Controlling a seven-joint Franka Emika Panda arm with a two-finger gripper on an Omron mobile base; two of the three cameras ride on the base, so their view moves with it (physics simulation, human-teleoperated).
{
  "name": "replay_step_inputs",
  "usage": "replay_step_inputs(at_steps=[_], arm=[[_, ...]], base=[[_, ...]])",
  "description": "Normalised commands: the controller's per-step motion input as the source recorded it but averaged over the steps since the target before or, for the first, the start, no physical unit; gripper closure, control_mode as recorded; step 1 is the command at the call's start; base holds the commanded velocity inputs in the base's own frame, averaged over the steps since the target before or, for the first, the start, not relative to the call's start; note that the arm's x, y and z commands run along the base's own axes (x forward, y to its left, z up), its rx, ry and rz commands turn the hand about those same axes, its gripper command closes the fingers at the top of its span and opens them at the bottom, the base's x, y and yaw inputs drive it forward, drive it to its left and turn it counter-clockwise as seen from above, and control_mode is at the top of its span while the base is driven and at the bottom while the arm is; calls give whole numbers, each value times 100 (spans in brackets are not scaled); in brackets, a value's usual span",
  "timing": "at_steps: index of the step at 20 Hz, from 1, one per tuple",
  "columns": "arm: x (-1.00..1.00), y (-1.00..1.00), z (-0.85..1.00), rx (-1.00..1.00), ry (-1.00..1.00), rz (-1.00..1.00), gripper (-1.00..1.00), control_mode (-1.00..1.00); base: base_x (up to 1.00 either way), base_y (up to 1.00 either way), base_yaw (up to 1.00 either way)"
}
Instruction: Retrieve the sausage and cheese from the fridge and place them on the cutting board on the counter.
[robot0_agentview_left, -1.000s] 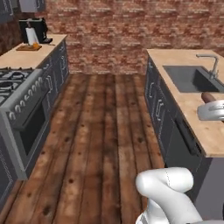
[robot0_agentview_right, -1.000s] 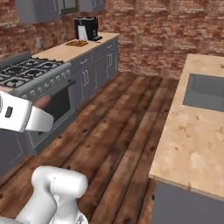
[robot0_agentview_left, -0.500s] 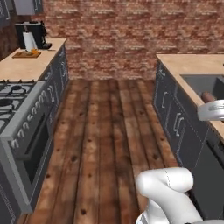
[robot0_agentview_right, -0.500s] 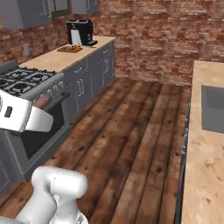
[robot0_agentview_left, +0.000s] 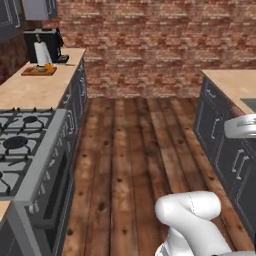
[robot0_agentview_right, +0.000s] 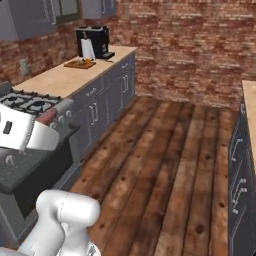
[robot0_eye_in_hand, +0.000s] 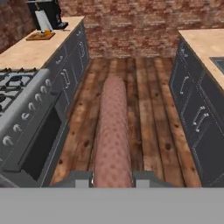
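Observation:
A long pinkish-brown sausage (robot0_eye_in_hand: 113, 127) runs up the middle of the hand view, and my gripper (robot0_eye_in_hand: 113, 179) is shut on its near end. From the right base view the white hand sits at the left edge, with the sausage tip (robot0_agentview_right: 46, 117) poking out of it. The brown cutting board (robot0_agentview_left: 38, 71) (robot0_agentview_right: 80, 63) (robot0_eye_in_hand: 40, 36) lies far back on the left counter (robot0_agentview_left: 35, 90). A small orange piece (robot0_eye_in_hand: 47, 31) rests on it, too small to tell whether it is the cheese. The fridge is out of view.
A grey gas stove (robot0_agentview_left: 20, 145) (robot0_agentview_right: 25, 102) stands near on the left. A black coffee machine (robot0_agentview_right: 95, 40) and a paper towel roll (robot0_agentview_left: 42, 52) sit behind the board. A second counter (robot0_eye_in_hand: 203, 41) lines the right. A wooden floor (robot0_agentview_left: 135, 150) runs between them to a brick wall.
The whole picture has shifted as the base moves. The left counter and stove are now larger and nearer, and the sink counter has slid off to the right. The grip on the sausage is unchanged.

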Motion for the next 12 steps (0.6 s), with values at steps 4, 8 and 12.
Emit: replay_step_inputs(at_steps=[4, 8, 12], arm=[[0, 0, 0, 0, 0, 0, 100, 100], [0, 0, 0, 0, 0, 0, 100, 100], [0, 0, 0, 0, 0, 0, 100, 100]], base=[[100, 5, 12], [100, 0, 24], [100, 0, 22]])
